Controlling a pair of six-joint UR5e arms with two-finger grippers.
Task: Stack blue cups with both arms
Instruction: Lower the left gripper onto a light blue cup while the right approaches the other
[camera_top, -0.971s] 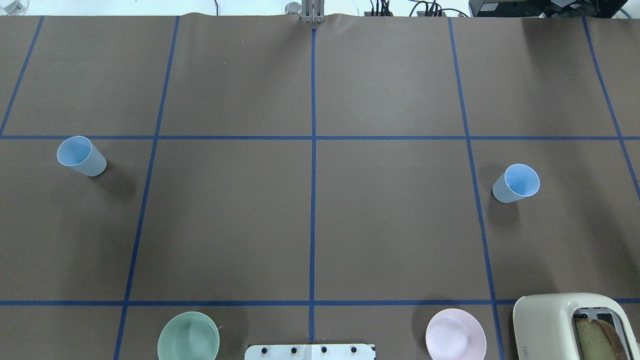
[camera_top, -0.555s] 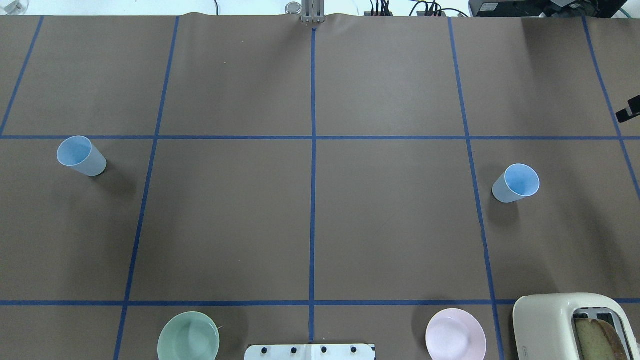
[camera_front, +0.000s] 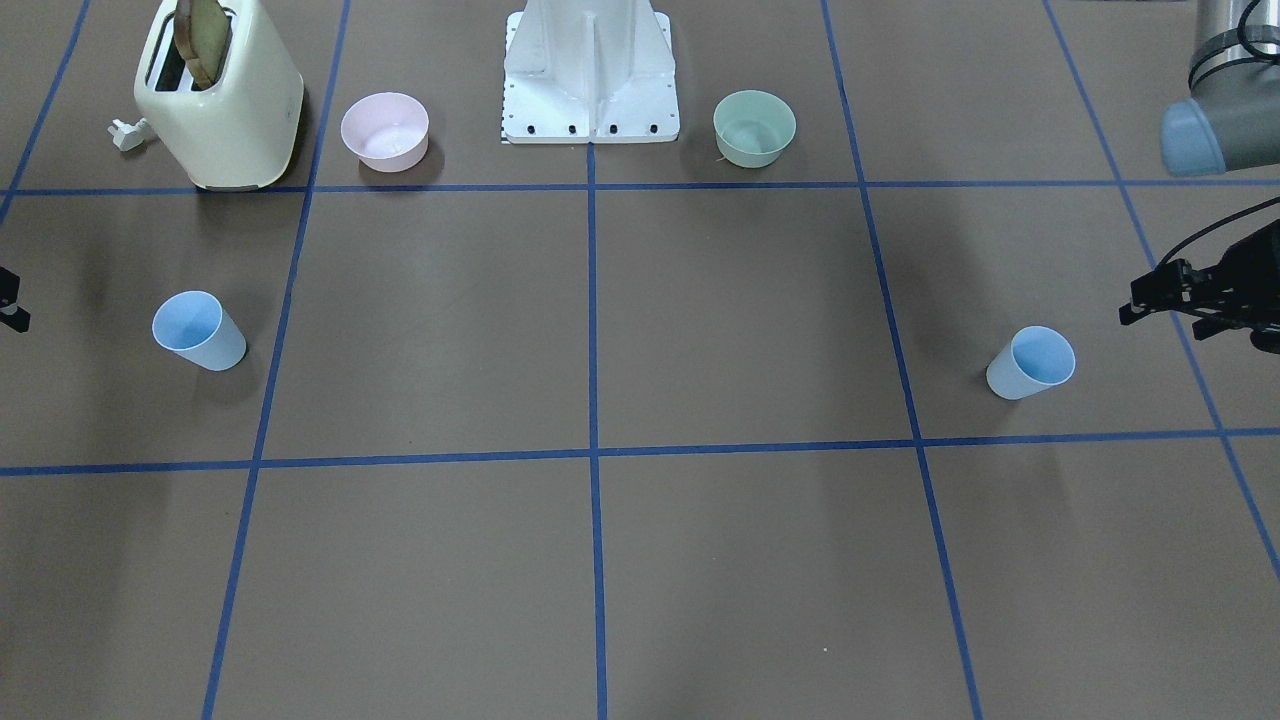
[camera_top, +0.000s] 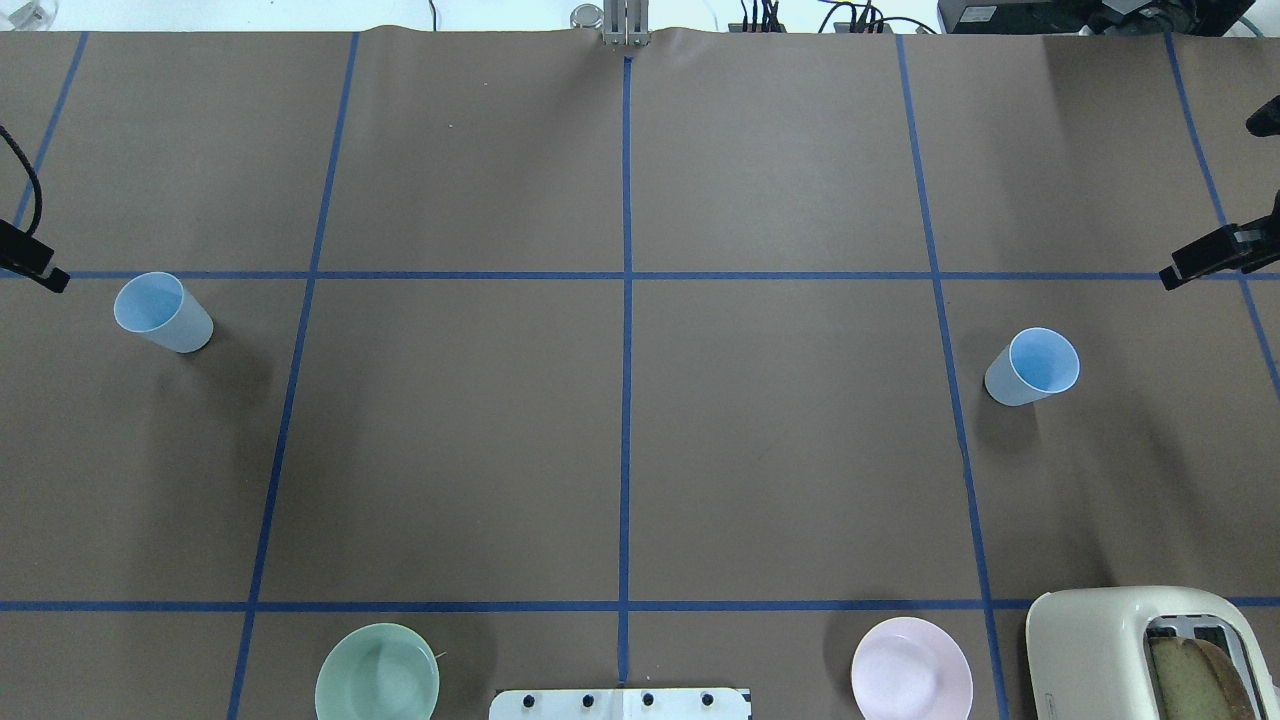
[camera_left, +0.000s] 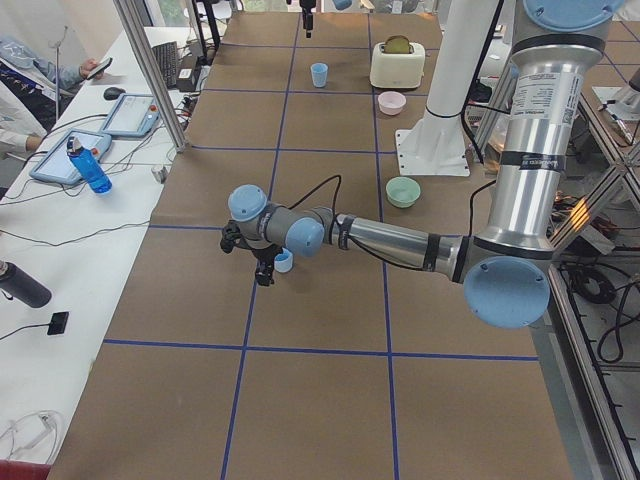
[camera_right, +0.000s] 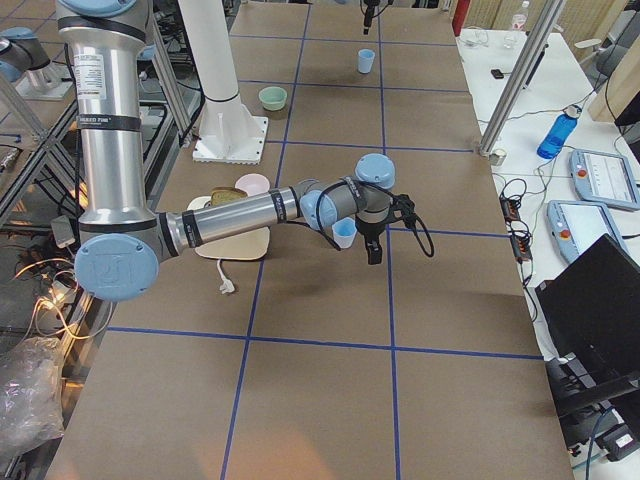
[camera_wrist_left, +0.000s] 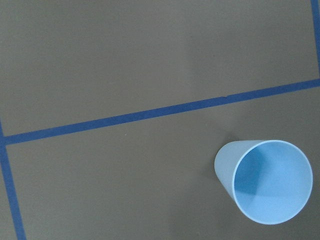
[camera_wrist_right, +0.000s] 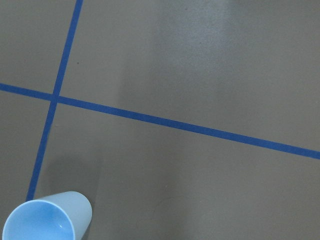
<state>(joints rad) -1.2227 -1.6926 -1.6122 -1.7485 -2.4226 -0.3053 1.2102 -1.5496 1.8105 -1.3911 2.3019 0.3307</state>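
Two light-blue cups stand upright and far apart on the brown table. The left cup (camera_top: 163, 312) is near the left edge and also shows in the front view (camera_front: 1032, 362) and the left wrist view (camera_wrist_left: 265, 181). The right cup (camera_top: 1032, 366) also shows in the front view (camera_front: 198, 330) and the right wrist view (camera_wrist_right: 47, 219). My left gripper (camera_front: 1130, 303) hovers just outside the left cup, fingertips apart, empty; it also shows at the overhead view's edge (camera_top: 55, 278). My right gripper (camera_top: 1172, 277) hovers outside and beyond the right cup, mostly cut off, but open and empty.
A green bowl (camera_top: 377, 672) and a pink bowl (camera_top: 911, 668) sit near the robot's white base (camera_top: 620, 703). A cream toaster (camera_top: 1120, 650) with bread stands at the near right. Blue tape lines grid the table.
Both grippers have come into the overhead view from the table's ends, the right one first. Neither cup has moved.
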